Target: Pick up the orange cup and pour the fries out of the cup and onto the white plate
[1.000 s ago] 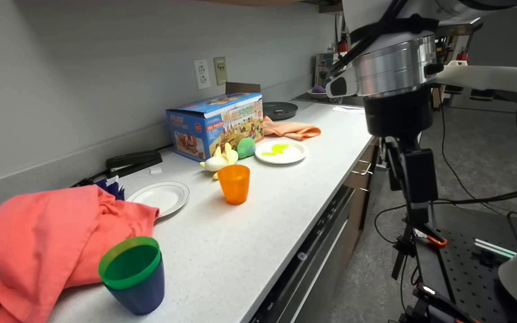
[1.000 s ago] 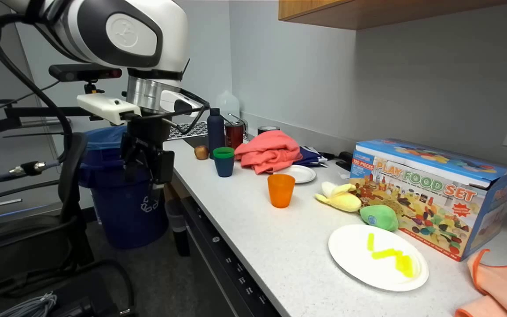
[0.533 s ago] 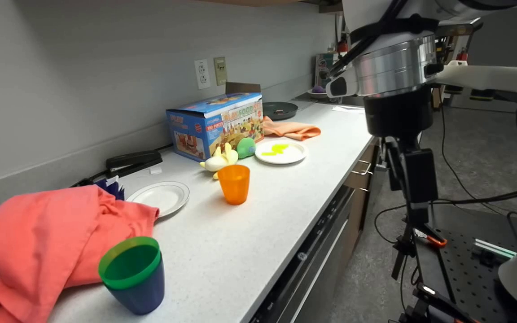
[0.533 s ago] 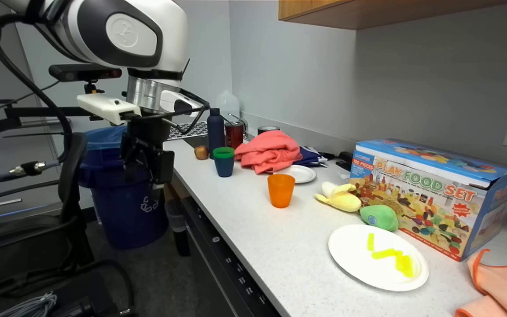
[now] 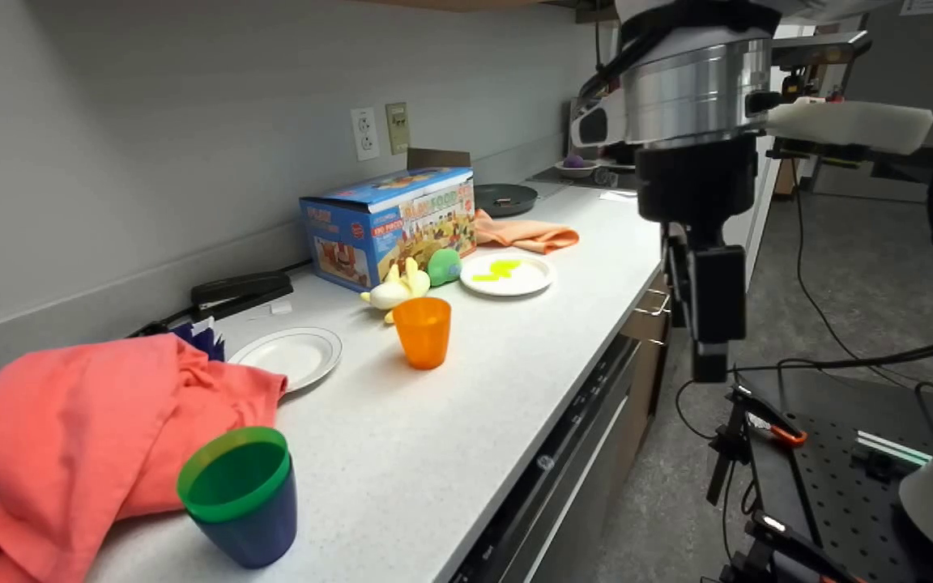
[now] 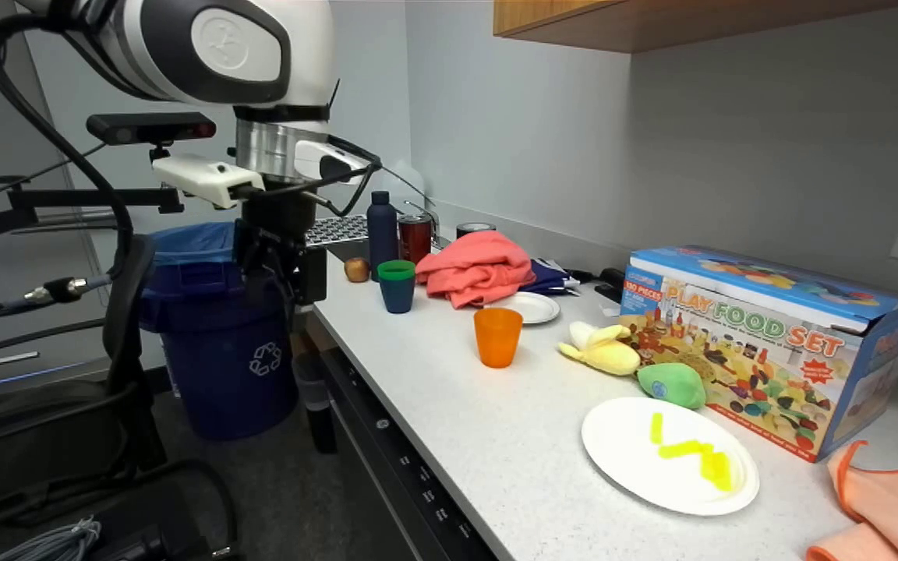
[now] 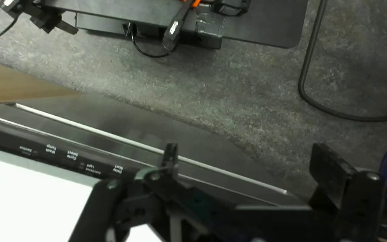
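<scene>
Nearing the counter (image 5: 369, 461), the robot's arm (image 6: 238, 58) has lifted a little and moved toward the edge in the last moment, while the things standing there have stayed put. I take this as the start of a reach, with the pick yet to come.

A blue bin (image 6: 215, 358) shows beside the counter in an exterior view; at most a blue sliver reaches the wrist view. The toy food box (image 6: 730, 343) appears in both exterior views and nowhere in the wrist view. What the wrist view does settle is the gripper (image 7: 249, 159): its fingers stand wide apart with nothing between them, a thing the exterior views leave unclear from the side. A dark pan (image 5: 489, 203), partly hidden by the box, shows only in an exterior view. The white plate (image 6: 628, 452) lies near the box, in both exterior views. The orange cup (image 5: 423, 334) stands upright on the counter, well apart from the gripper and outside the wrist view. Smallest are the yellow pieces (image 6: 684, 449) on the plate, distinct strips in an exterior view and presumably fries. None show above the cup's rim; its bottom is hidden.
</scene>
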### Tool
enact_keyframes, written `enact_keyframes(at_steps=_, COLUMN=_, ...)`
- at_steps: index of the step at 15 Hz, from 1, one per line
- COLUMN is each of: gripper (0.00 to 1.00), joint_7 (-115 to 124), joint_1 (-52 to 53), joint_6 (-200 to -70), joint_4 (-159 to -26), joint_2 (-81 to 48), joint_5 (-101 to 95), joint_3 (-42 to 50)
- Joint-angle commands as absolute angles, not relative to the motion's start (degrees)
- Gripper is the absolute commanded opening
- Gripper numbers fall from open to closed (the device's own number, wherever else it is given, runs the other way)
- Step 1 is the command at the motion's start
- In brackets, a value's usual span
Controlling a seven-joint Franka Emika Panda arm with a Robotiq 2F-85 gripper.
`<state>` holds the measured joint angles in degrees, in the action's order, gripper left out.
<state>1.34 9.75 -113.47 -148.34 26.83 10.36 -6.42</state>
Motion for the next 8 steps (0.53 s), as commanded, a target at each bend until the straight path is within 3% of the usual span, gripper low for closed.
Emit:
enact_keyframes(at_steps=1, gripper=1.00, joint_7=2.8, joint_1=8.4, joint_6=-116.4, joint_4=-144.8, joint_2=24.5, joint_5=8.5, joint_3=-7.2)
enact_keyframes(at_steps=8, gripper=1.00, joint_7=5.1, joint_1=7.3, joint_6=-123.5, joint_4=-137.9, joint_2=17.2, joint_5=5.8, joint_3=-7.2)
